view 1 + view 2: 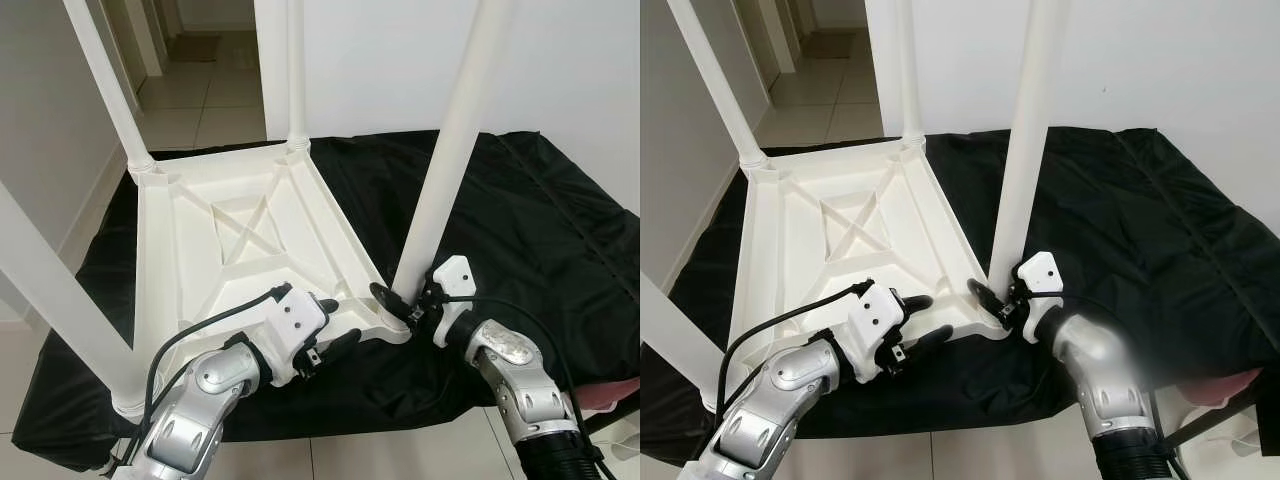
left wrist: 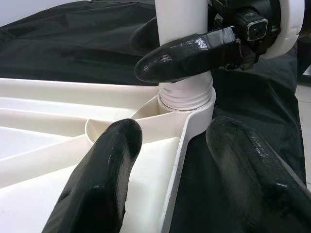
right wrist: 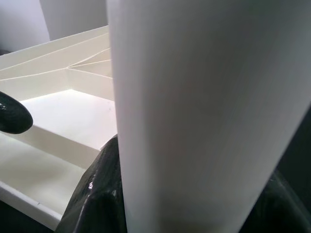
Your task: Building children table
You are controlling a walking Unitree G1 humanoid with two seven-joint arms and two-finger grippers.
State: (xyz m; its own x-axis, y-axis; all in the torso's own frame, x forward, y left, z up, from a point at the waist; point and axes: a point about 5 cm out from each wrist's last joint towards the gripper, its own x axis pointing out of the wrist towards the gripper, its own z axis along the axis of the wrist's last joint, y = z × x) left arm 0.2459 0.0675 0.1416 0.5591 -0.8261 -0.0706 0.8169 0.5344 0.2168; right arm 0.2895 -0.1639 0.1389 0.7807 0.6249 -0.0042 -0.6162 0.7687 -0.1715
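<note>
Right gripper point(image 1: 400, 301) clamps the table leg point(image 1: 450, 150) in its corner socket (upturned table point(image 1: 240, 240)); left gripper point(image 1: 335, 325) straddles the rim, fingers apart.

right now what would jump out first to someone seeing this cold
An upside-down white table lies on a black cloth, its legs pointing up. The right end effector is clamped around the base of the near right leg, while the left end effector straddles the table's near edge, open.

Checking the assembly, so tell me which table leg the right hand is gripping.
The near-right leg, standing in the corner socket nearest the robot's right arm. The right hand clasps its base; the other three legs stand untouched at the far and near-left corners.
</note>
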